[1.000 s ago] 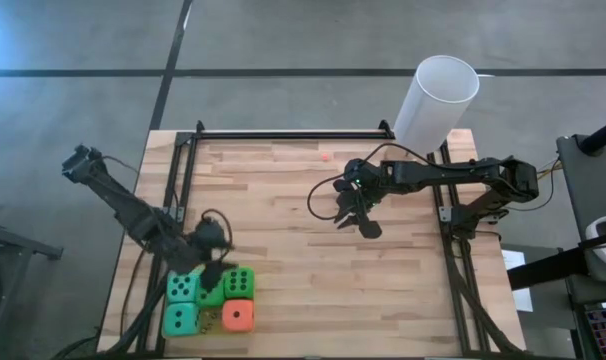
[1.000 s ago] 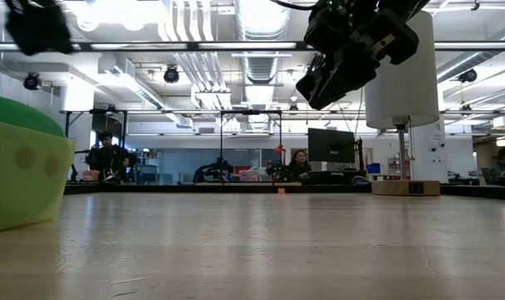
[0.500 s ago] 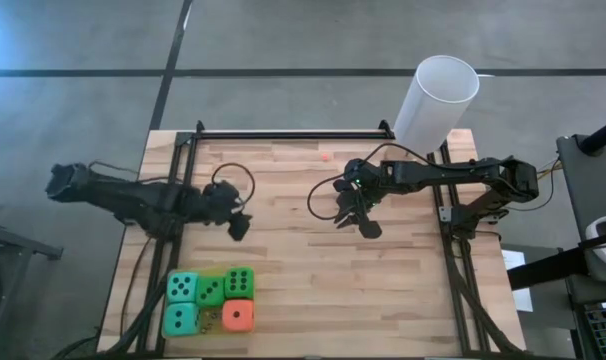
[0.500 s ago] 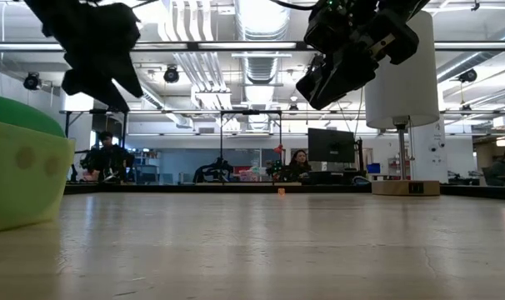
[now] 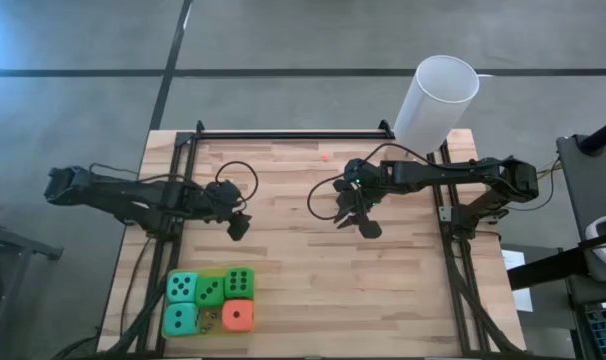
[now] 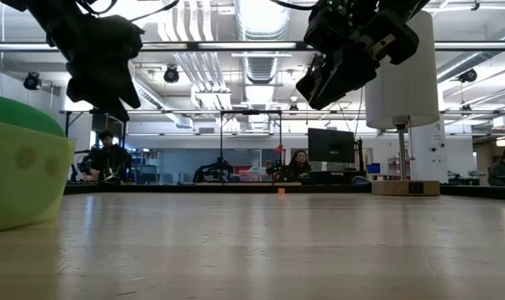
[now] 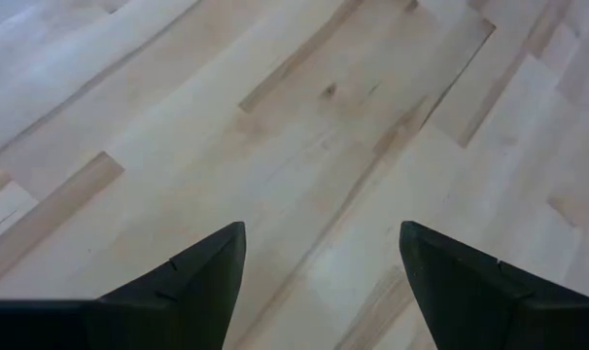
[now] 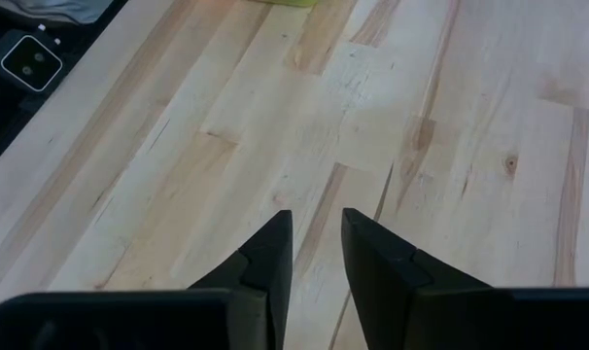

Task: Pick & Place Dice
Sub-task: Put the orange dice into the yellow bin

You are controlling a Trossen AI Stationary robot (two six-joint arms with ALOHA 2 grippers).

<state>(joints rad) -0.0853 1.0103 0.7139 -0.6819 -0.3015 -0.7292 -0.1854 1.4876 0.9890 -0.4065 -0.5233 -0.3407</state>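
The dice sit bunched together on the wooden table near its near left corner: a teal die (image 5: 183, 287), two green dice (image 5: 211, 292) (image 5: 239, 281), a second teal die (image 5: 180, 320) and an orange-red die (image 5: 238, 316). A yellow-green bin (image 6: 19, 167) fills the low view's left edge. My left gripper (image 5: 238, 225) (image 7: 324, 262) hangs open above bare wood, farther in from the dice. My right gripper (image 5: 366, 225) (image 8: 317, 243) hovers over the table's middle with a narrow gap between its fingers and nothing in it.
A tall white cylinder (image 5: 438, 100) (image 6: 402, 75) stands at the far right corner. A tiny orange-red speck (image 5: 325, 156) lies near the far edge. Black frame rails (image 5: 283, 135) run along the far, left and right sides. Bare wood lies between the two grippers.
My left gripper has swung away from the dice, toward the table's far edge and middle, turning as it went and staying open. The dice have stayed where they were. My right arm has kept still.
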